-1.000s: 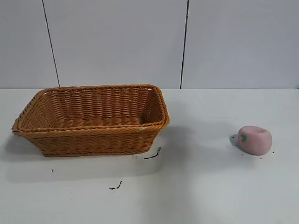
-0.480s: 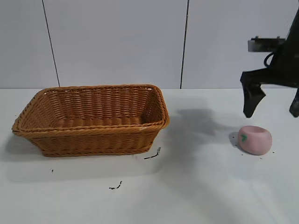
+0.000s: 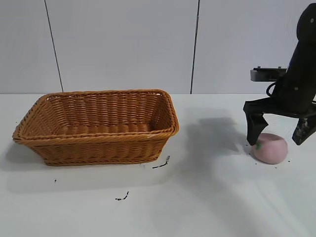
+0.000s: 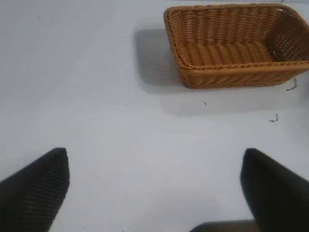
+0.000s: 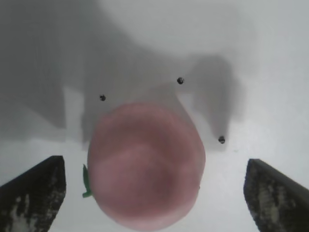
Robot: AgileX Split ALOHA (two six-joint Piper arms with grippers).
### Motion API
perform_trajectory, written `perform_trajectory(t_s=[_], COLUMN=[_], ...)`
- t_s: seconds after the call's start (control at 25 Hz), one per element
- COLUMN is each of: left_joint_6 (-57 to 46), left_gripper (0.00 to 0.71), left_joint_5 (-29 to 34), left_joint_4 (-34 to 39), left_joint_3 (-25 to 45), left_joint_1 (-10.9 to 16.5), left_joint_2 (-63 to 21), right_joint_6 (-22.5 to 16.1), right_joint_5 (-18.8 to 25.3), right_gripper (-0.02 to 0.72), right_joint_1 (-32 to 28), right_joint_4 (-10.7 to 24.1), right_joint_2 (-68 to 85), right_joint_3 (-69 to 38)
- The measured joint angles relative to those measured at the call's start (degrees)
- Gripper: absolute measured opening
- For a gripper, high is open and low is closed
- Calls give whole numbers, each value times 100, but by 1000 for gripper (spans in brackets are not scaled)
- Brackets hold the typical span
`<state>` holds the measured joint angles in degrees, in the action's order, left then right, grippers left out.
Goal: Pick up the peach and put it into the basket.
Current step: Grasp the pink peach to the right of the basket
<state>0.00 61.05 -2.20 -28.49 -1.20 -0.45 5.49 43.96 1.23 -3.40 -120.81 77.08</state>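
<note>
Right gripper (image 3: 279, 138) poised over the peach (image 3: 269, 148), jaws spread either side, untouched; best centred before closing gently; basket (image 3: 98, 126) well apart.

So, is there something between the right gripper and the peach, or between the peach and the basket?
Nothing visible. The right gripper stands open around the peach, and only bare table lies between it and the basket.

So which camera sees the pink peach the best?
The right wrist view: the peach fills the middle, seen from straight above, with bare table between it and the right gripper's fingers on both sides. The exterior view shows the peach small, with one finger overlapping its edge. The left wrist view shows no peach, only the basket.
</note>
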Motion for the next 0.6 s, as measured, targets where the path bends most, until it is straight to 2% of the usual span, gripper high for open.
perform_trajectory(t_s=[0.08, 0.2, 0.24, 0.6], left_joint_6=[0, 0, 0, 0], left_gripper=[693, 693, 693, 693], left_joint_5=[0, 0, 0, 0], left_joint_4=[0, 0, 0, 0], left_joint_3=[0, 0, 0, 0], left_joint_1=[0, 0, 0, 0], left_joint_2=[0, 0, 0, 0], right_joint_6=[0, 0, 0, 5], right_joint_5=[0, 6, 16, 35], right_gripper=[442, 88, 38, 24], right_joint_1=[0, 0, 0, 0], right_joint_4=[0, 0, 0, 2], right_joint_2=[-4, 7, 30, 1087], right_joint_3=[0, 0, 2, 35])
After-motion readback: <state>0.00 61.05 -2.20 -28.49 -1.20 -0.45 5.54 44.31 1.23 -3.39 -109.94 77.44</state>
